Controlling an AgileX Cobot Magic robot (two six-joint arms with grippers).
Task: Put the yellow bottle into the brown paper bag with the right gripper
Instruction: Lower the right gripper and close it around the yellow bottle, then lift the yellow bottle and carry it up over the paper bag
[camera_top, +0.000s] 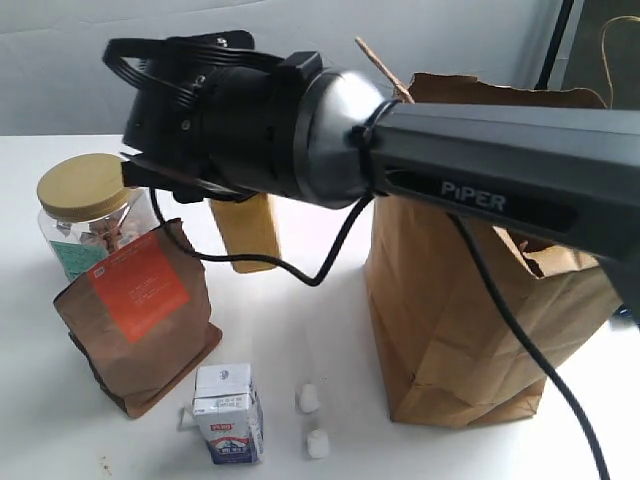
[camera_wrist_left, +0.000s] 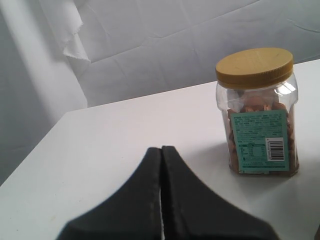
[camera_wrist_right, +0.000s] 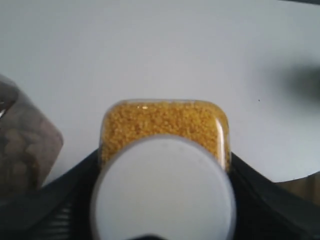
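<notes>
The yellow bottle (camera_top: 248, 233) is held tilted behind the brown pouch, to the left of the brown paper bag (camera_top: 470, 330). My right gripper (camera_top: 238, 200) reaches across from the right and sits over the bottle's top, hiding its cap in the exterior view. In the right wrist view the white cap (camera_wrist_right: 162, 192) and yellow contents (camera_wrist_right: 162, 122) fill the space between my black fingers (camera_wrist_right: 82, 175), which press both sides of the yellow bottle. I cannot tell whether it still rests on the table. My left gripper (camera_wrist_left: 161, 150) is shut with nothing in it, well above the white table.
A clear jar (camera_top: 85, 215) with a gold lid (camera_wrist_left: 254, 66) stands at the left. A brown pouch (camera_top: 140, 315) with an orange label leans in front of it. A small milk carton (camera_top: 228, 412) and two small white pieces (camera_top: 308, 398) lie at the front.
</notes>
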